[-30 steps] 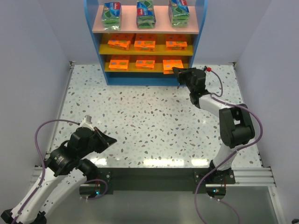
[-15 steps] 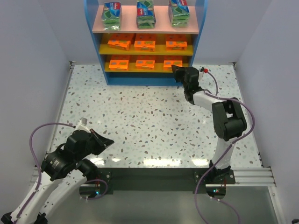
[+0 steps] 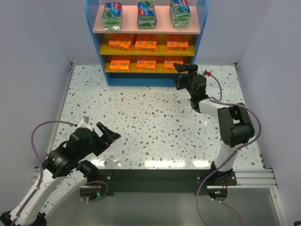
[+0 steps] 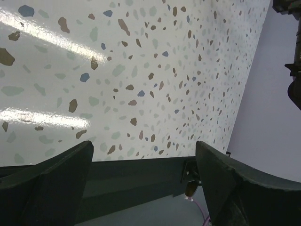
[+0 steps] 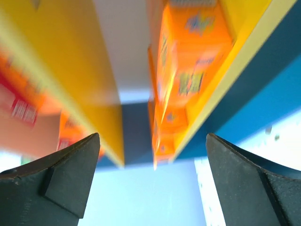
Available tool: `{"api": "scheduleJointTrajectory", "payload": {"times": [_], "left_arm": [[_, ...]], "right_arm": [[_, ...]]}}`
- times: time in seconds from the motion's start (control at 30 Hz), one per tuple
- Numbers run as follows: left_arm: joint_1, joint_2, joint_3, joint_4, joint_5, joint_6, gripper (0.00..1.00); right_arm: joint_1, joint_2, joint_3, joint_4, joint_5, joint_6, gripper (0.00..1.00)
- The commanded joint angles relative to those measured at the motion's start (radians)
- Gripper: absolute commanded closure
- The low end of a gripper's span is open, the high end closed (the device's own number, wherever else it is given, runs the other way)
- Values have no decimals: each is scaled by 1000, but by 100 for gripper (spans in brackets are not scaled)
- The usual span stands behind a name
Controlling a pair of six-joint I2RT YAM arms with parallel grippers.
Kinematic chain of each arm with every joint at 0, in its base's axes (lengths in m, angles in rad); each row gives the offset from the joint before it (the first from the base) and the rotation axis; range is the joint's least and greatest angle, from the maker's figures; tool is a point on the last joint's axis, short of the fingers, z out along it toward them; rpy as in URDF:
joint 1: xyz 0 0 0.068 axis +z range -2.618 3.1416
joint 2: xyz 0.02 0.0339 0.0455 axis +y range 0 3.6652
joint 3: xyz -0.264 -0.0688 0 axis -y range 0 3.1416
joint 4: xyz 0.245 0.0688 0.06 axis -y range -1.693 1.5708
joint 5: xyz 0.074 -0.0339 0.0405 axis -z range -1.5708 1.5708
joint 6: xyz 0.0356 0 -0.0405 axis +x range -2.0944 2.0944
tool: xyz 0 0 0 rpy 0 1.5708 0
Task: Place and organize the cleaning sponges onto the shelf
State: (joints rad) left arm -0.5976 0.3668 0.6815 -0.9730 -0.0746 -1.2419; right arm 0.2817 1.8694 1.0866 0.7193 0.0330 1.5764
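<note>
The shelf (image 3: 202,33) stands at the back of the table. Three green-and-blue cleaning sponges (image 3: 146,13) stand on its pink top board. Three orange packs (image 3: 146,45) lie on the middle yellow board and three more (image 3: 146,63) on the lower one. My right gripper (image 3: 181,75) is open, just in front of the lower board's right end. In the right wrist view its gripper (image 5: 153,160) holds nothing; an orange pack (image 5: 188,61) rests on the yellow board (image 5: 244,61) ahead. My left gripper (image 3: 112,139) is open and empty above the near left of the table, and its wrist view shows the gripper (image 4: 143,160) the same way.
The speckled table (image 3: 150,122) is walled in by pale panels on the left, right and back. A dark rail (image 3: 150,181) runs along the near edge between the arm bases. Purple cables (image 3: 37,136) loop beside each arm.
Both grippers have gone from shut to open. The right one was not holding the orange pack lying on the lower board's right end. The left arm shifted slightly.
</note>
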Motion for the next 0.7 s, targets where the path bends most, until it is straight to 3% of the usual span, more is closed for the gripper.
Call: {"api": "scheduleJointTrajectory", "payload": {"times": [0.0,0.03,0.17,0.27,0.4,0.57,0.67], "left_arm": [[2,37,56,77,-19,28,4],[4,52,62,88,-21,36,0],[2,102,104,132,-33,105,0],[4,176,168,155,-56,199,0],[4,271,303,184,-103,355,0],[4,391,430,217,-129,479,0],[4,443,499,238,-129,524,0]], "right_arm": [[-4,-180,-124,150,-154,-47,2],[-4,-211,-157,154,-191,-55,2],[1,-387,-298,47,-413,-165,1],[14,-562,-358,-365,-547,-392,2],[17,-798,-413,-766,-541,-698,2],[19,-1017,-433,-1097,-521,-822,2],[17,-1119,-482,-1171,-486,-819,2]]}}
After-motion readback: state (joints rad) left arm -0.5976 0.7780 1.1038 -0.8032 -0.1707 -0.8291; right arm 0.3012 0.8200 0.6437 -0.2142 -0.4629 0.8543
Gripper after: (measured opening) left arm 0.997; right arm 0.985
